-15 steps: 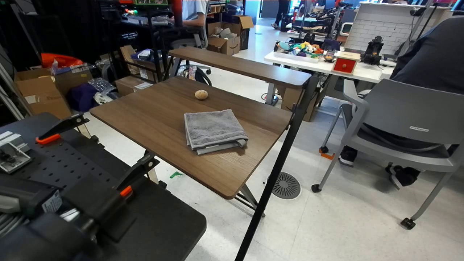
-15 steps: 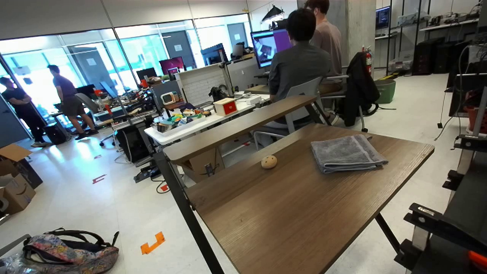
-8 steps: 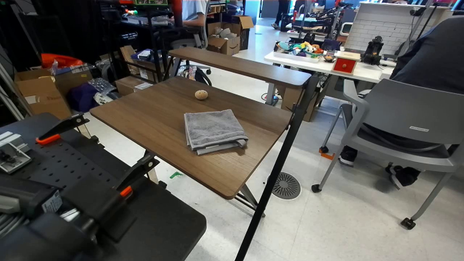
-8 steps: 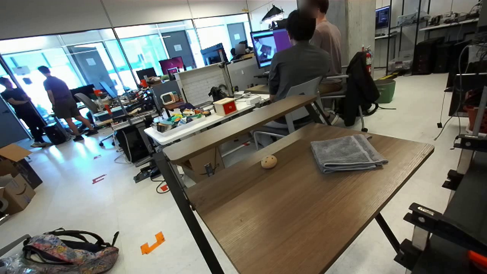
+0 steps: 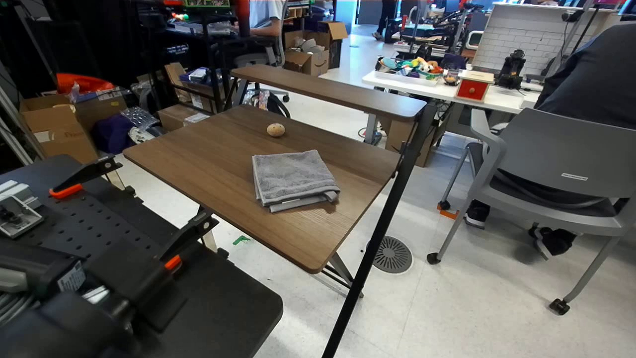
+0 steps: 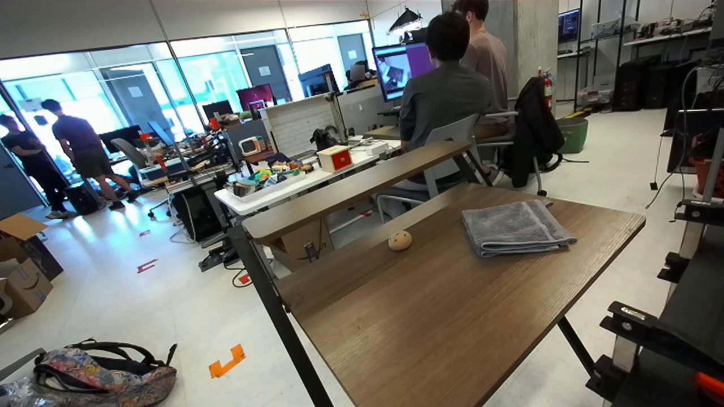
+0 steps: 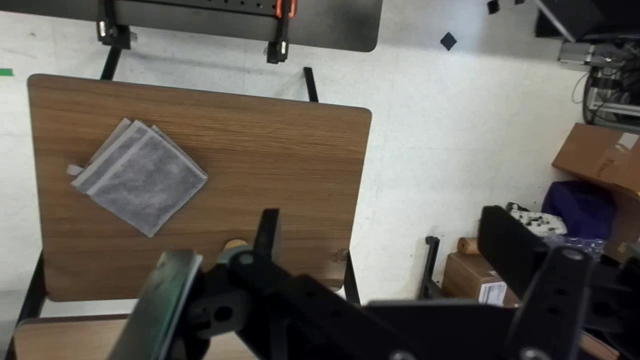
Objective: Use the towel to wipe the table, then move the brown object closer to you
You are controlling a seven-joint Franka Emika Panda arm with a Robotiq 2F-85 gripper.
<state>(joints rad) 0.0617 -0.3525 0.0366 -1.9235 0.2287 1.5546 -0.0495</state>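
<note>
The grey folded towel (image 5: 295, 176) lies flat on the brown wood-grain table (image 5: 198, 149). The towel also shows in an exterior view (image 6: 515, 228) and in the wrist view (image 7: 145, 175), left of the table's middle. The brown object (image 5: 276, 130), a small round tan lump with dark spots, rests on the table apart from the towel; it also shows in an exterior view (image 6: 400, 241). In the wrist view the brown object (image 7: 235, 244) is partly hidden behind a finger. My gripper (image 7: 381, 211) is wide open and empty, high above the table's edge. Neither exterior view shows the gripper.
A raised narrow shelf (image 5: 328, 92) runs along one long side of the table, on black legs. A black desk (image 5: 213, 288) with clamps (image 7: 280, 47) stands along the opposite side. A grey chair (image 5: 561, 154) with a seated person is nearby. Cardboard boxes (image 7: 475, 275) stand on the floor.
The towel, the brown object and the table have not moved. In an exterior view, a standing person far in the background has shifted left.
</note>
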